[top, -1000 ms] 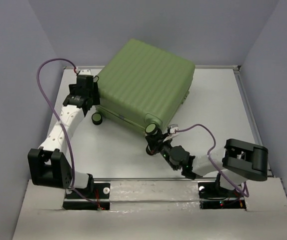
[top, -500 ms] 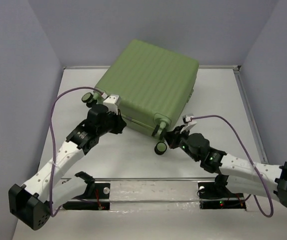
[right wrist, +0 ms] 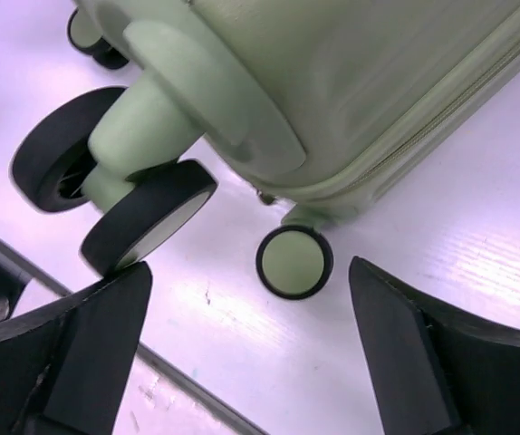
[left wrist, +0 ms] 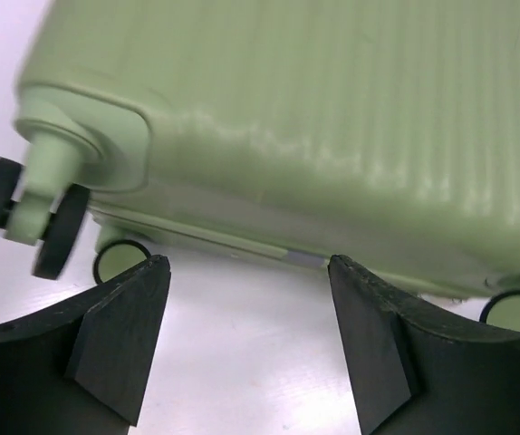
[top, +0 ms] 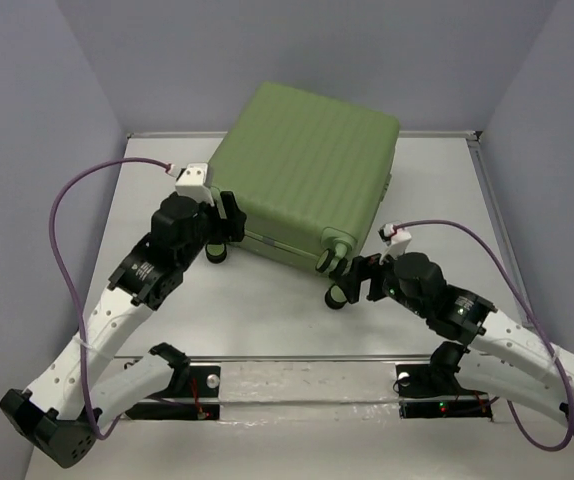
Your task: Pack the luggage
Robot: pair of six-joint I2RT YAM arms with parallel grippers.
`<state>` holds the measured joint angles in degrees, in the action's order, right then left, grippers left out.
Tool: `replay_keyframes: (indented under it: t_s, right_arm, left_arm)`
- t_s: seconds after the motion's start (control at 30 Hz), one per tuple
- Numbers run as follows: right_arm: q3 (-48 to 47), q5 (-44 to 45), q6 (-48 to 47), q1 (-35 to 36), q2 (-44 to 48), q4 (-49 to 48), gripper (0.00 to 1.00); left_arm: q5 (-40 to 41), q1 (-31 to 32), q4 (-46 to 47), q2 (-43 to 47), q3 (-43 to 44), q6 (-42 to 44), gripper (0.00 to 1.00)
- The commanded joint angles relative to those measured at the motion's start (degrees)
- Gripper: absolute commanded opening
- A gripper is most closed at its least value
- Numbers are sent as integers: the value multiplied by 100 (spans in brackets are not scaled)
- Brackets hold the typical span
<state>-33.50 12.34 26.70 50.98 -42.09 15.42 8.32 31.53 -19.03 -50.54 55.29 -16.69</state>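
The luggage (top: 312, 165) is a light-green ribbed hard-shell suitcase, lying shut and flat on the white table (top: 267, 320). My left gripper (top: 224, 228) is at its near-left corner, open, its tips just short of the shell. In the left wrist view, bare table shows between the gripper (left wrist: 249, 272) fingers, with the luggage (left wrist: 332, 136) close ahead. My right gripper (top: 359, 278) is open at the near-right corner beside the black-and-green wheels (top: 339, 295). In the right wrist view the gripper (right wrist: 249, 272) has one small wheel (right wrist: 294, 261) just beyond its tips and holds nothing.
Grey walls (top: 47, 150) close in the table on the left, right and back. A metal rail (top: 307, 375) with both arm bases runs along the near edge. Purple cables (top: 62, 200) loop above each arm.
The right gripper was shut half a second ago and now stands open. The left arm shifted up along the near-left corner. The luggage slid slightly right, and the right gripper drew back from the wheel.
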Motion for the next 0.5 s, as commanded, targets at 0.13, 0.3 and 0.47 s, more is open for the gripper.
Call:
replay_keyframes:
  t_s: [0.13, 0.3, 0.47]
  right_arm:
    - [-1264, -714, 116, 26, 18, 708, 100]
    - [-1695, -514, 160, 184, -423, 471, 100]
    - [-1924, -260, 397, 385, -1090, 312, 100]
  left_arm:
    - [1804, -296, -540, 10, 694, 236, 93]
    - [1324, -963, -646, 97, 510, 534, 97]
    - [751, -1342, -366, -42, 307, 605, 98]
